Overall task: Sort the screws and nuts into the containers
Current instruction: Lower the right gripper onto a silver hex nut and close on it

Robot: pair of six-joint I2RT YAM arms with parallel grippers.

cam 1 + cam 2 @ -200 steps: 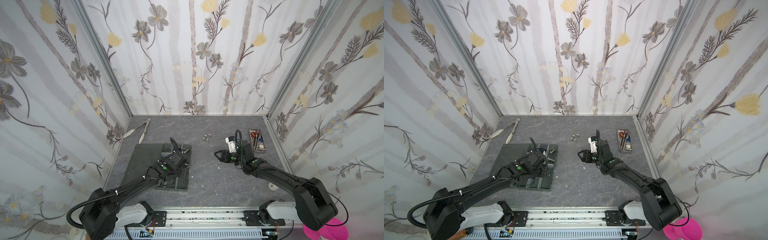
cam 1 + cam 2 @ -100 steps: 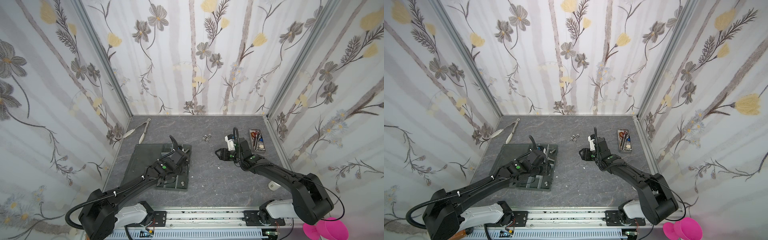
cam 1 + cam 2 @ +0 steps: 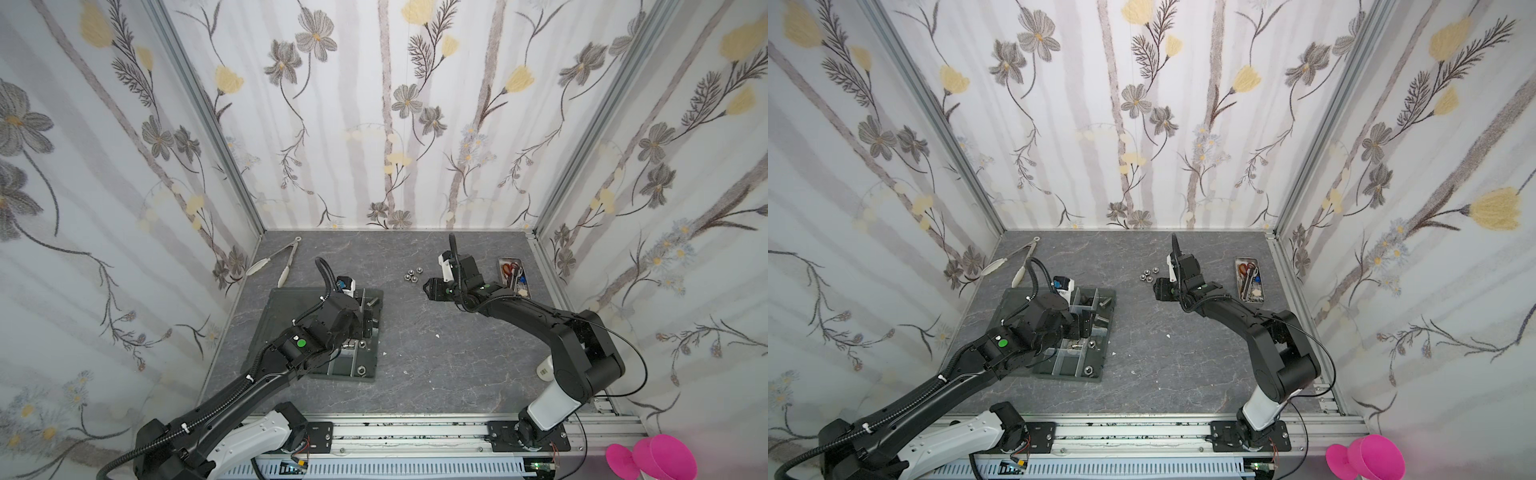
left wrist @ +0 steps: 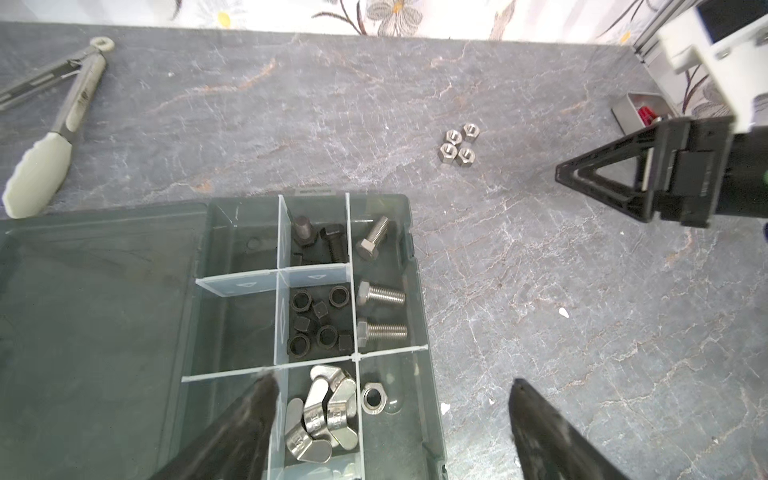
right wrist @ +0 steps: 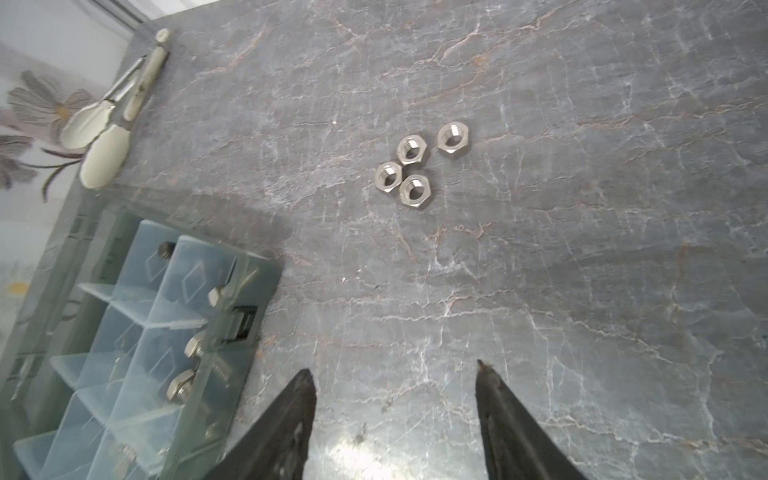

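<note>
Both grippers parted, neither holding anything
Over the dark grey organiser tray, the left gripper gapes wide above clear-walled cells of silver screws, black nuts and wing nuts; the right gripper hangs spread near four shiny hex nuts on the veined table.

The nuts are silver, the tray dark grey (wallpaper: grey-yellow florals).
</note>
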